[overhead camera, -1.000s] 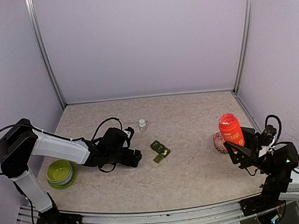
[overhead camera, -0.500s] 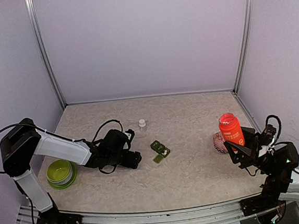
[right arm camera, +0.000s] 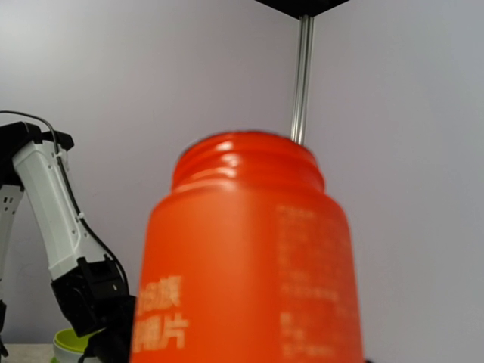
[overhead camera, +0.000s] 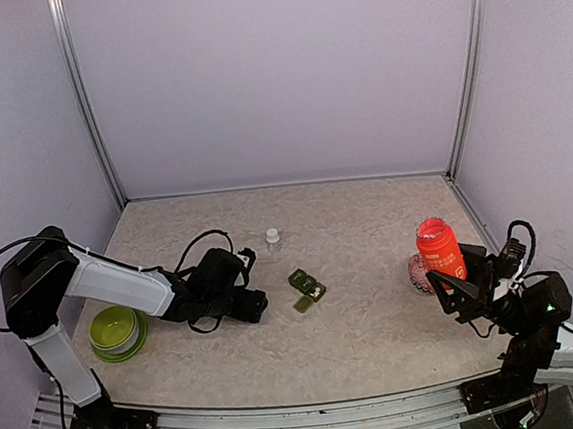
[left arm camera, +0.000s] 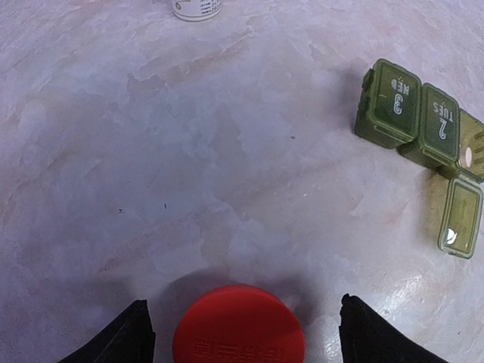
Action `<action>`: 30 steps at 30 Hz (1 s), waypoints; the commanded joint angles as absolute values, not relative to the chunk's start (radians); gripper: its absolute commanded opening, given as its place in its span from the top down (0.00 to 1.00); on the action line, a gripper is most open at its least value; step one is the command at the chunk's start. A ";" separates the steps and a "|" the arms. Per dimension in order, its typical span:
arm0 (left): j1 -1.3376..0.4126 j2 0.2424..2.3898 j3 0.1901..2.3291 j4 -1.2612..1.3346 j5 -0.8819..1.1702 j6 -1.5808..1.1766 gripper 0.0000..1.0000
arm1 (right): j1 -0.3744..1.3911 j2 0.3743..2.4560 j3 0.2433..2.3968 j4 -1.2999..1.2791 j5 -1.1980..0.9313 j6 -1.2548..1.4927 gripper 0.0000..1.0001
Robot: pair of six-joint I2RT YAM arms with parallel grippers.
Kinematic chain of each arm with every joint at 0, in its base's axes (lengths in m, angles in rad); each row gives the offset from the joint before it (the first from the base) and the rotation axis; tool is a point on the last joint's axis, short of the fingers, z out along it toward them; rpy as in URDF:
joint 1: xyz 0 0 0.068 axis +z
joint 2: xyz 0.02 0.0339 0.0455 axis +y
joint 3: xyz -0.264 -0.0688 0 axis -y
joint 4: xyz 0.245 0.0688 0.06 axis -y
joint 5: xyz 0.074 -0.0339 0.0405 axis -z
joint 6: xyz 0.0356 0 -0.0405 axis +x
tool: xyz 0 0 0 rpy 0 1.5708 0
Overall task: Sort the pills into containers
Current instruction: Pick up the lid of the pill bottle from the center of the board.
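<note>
You're working over a beige marbled bench (overhead camera: 378, 337), boxed in by pale lilac walls (overhead camera: 274, 75) with aluminium posts (overhead camera: 466, 68) in the far corners.

The dark green pill organiser (overhead camera: 307, 288) lies near the middle of the bench, between your two grippers. From overhead its long axis runs diagonally, far-left to near-right. In your left wrist view it sits at the upper right, lids up, reading "3 WED" then "2 TUES" from left to right. The third compartment, at the right end, stands open. Its lid (left arm camera: 460, 218) is flipped flat toward the camera, and a small pale pill (left arm camera: 467, 156) shows inside.

Your left gripper (overhead camera: 255, 304) is low over the bench, left of the organiser, with its fingers spread wide. A red cap (left arm camera: 239, 327) sits between them, and neither finger touches it. Against a second ago, that gripper has slid a little to the left, away from the organiser. The organiser itself has not moved.

Your right gripper (overhead camera: 455, 282) clamps a red bottle (overhead camera: 439, 249) upright at the right side, uncapped mouth on top. The bottle has drifted slightly left. A pinkish round thing (overhead camera: 417, 273) is just behind it, and I can't tell what it is. A small white bottle (overhead camera: 273, 238) stands beyond the organiser. A lime-green bowl (overhead camera: 116, 332) sits at the near left.
</note>
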State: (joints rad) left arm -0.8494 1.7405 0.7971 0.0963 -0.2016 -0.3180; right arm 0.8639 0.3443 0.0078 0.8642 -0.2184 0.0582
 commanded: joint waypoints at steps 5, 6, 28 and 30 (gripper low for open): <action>-0.842 1.727 0.784 0.090 -0.212 -0.328 0.21 | 0.873 0.330 -0.045 0.885 -0.195 0.049 0.98; -0.842 1.727 0.784 0.088 -0.212 -0.329 0.21 | 0.873 0.329 -0.045 0.885 -0.195 0.049 0.98; -0.842 1.691 0.733 0.093 -0.222 -0.340 0.39 | 0.872 0.343 -0.044 0.890 -0.201 0.055 0.98; -0.842 1.691 0.732 0.096 -0.222 -0.341 0.40 | 0.872 0.346 -0.044 0.891 -0.201 0.055 0.98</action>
State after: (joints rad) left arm -0.8474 1.7164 0.7444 0.0879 -0.2127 -0.3355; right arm 0.8639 0.3431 0.0078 0.8642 -0.2047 0.0528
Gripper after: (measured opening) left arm 0.609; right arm 0.533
